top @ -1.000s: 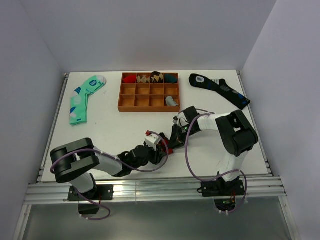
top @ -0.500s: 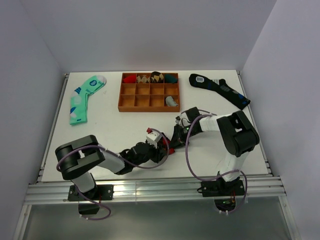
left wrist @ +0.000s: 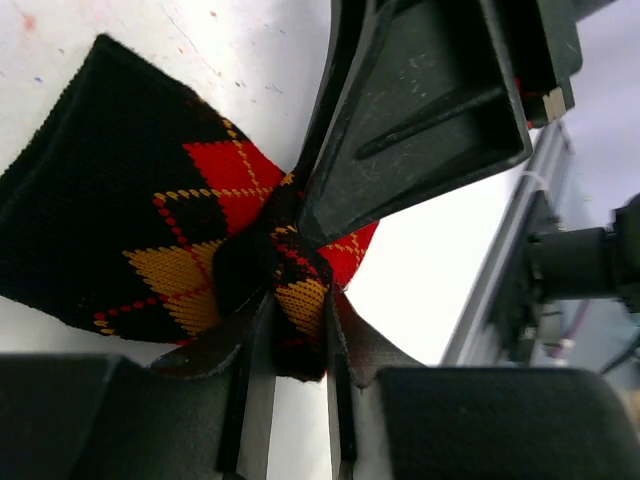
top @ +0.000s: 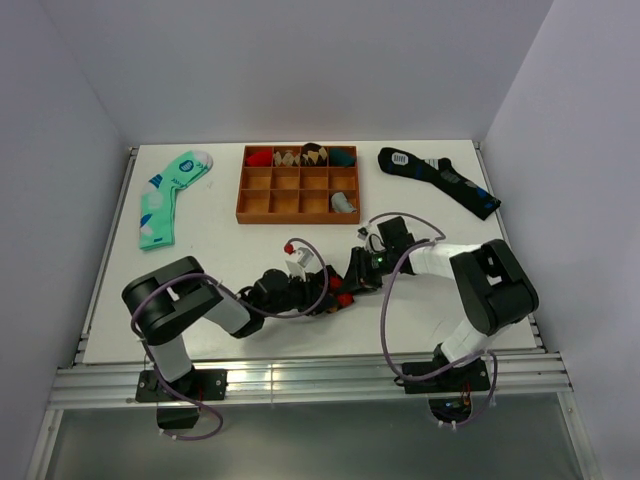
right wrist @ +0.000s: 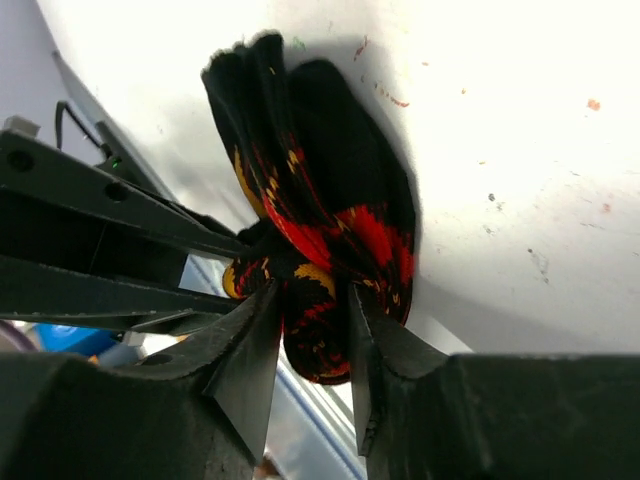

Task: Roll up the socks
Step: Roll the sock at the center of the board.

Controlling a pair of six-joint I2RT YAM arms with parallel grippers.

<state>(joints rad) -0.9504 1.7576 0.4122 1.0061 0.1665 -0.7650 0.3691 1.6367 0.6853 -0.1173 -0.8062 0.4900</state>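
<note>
Both grippers have stayed nearly in place. One bunched argyle sock (left wrist: pixel 215 170) lies on the bench (top: pixel 230 255) toward its near edge, pinched by the left jaws as the right jaws open around it.

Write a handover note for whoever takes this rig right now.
Left gripper: shut on a pinch of the argyle sock.
Right gripper: opening around the same sock's bunched end, facing the left one.
Sock: on the table, front centre, between the arms, short of the wooden tray.
Done: sock gathered into a bunch.
Left: finish a tidy roll, then probably put it in the tray.
</note>
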